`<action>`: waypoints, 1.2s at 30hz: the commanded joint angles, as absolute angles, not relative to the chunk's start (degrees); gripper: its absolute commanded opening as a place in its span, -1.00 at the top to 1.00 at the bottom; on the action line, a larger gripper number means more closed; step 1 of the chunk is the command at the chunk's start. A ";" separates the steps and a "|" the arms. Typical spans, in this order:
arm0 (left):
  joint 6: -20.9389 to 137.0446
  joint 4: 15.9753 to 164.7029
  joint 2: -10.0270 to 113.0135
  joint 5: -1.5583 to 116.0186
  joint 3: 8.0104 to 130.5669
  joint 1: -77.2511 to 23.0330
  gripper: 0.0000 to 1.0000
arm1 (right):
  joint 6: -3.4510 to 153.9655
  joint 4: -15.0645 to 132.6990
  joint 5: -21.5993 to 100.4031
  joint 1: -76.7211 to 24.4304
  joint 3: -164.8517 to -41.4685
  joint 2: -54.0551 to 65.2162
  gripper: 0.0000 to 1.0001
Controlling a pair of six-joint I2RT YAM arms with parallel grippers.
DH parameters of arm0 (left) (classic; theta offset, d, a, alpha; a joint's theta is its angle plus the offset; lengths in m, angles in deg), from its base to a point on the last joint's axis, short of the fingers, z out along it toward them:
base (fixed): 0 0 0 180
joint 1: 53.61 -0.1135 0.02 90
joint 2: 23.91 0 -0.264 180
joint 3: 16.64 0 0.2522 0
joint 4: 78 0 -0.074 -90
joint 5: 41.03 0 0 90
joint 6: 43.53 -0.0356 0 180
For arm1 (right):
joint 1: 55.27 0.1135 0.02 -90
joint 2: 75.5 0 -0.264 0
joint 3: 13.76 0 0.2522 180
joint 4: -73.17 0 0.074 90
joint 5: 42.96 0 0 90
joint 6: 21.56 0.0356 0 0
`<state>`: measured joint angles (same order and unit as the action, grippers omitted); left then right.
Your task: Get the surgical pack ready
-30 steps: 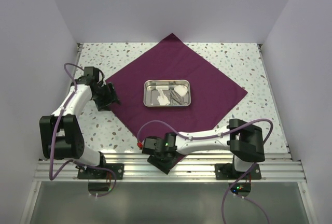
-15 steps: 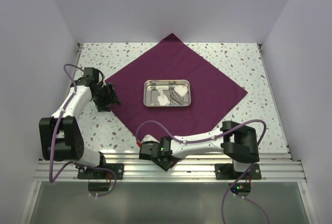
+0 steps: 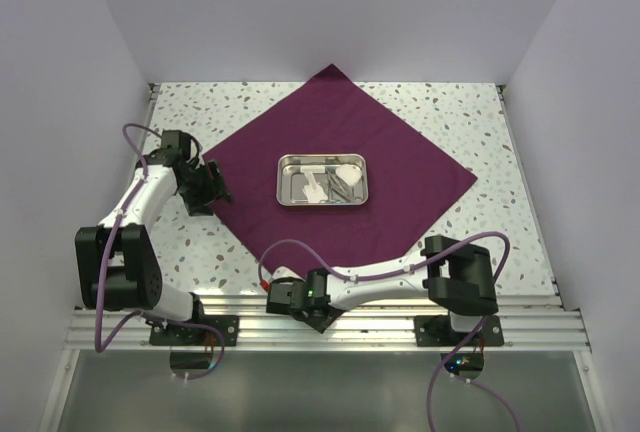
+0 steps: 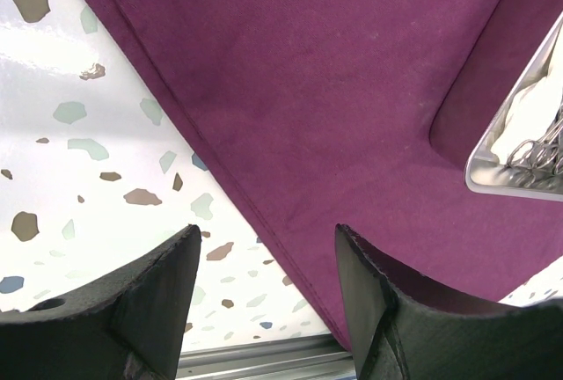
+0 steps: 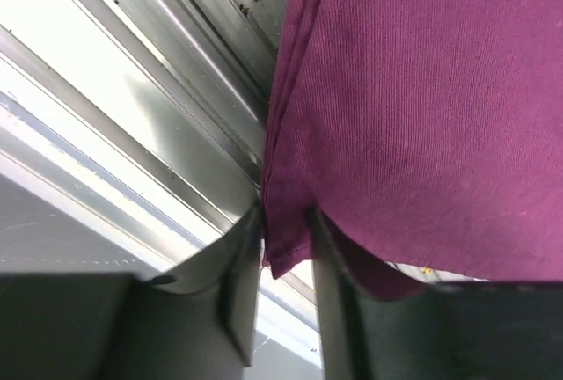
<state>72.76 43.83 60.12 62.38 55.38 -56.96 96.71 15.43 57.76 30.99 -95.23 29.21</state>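
Top external view, item one: dark-purple cloth (image 3: 400, 167), being shown spread as a diamond on the speckled desk (image 3: 450, 112), its near corner reaching the aluminium rail (image 3: 420, 320) at the desk's front edge. Item two: steel tray (image 3: 283, 180), resting at the cloth's centre. White gauze (image 3: 346, 172) is lying inside it beside the scissors (image 3: 342, 189); tweezers are too small to be told apart.

Right fingers (image 5: 233, 283): being closed on the cloth's near corner, with folded fabric filling the gap between them and the rail directly behind. Compared with a second ago, the right arm is being seen lower and closer to the rail, and the gap between its fingers is being narrowed. A pinch on the corner is thus judged as being established.

Left fingers (image 4: 149, 301): being held apart and empty, poised over the cloth's left edge, one finger above bare desk and the other above fabric. No shift is being noted here.

Judgement: wrapping is only being started. With the near corner being secured, a fold up and over the tray is being made possible. The other three corners are lying flat, not yet folded. Care is being called for so that the tray is not dragged with the fabric.
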 commanded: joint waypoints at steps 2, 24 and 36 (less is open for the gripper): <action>71.43 44.64 58.88 63.21 55.22 -57.21 -0.33 | 97.53 15.29 58.20 31.30 -94.85 29.45 0.50; 72.49 43.15 60.29 58.38 59.16 -57.21 -0.34 | 89.38 10.37 69.01 14.45 -107.41 23.73 1.00; 75.92 41.13 64.59 50.29 69.80 -57.39 -0.38 | 75.04 12.39 71.66 -2.08 -132.71 34.62 1.00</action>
<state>74.53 42.00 63.39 53.05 66.50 -56.96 80.37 10.94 69.96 0.15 -127.25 32.05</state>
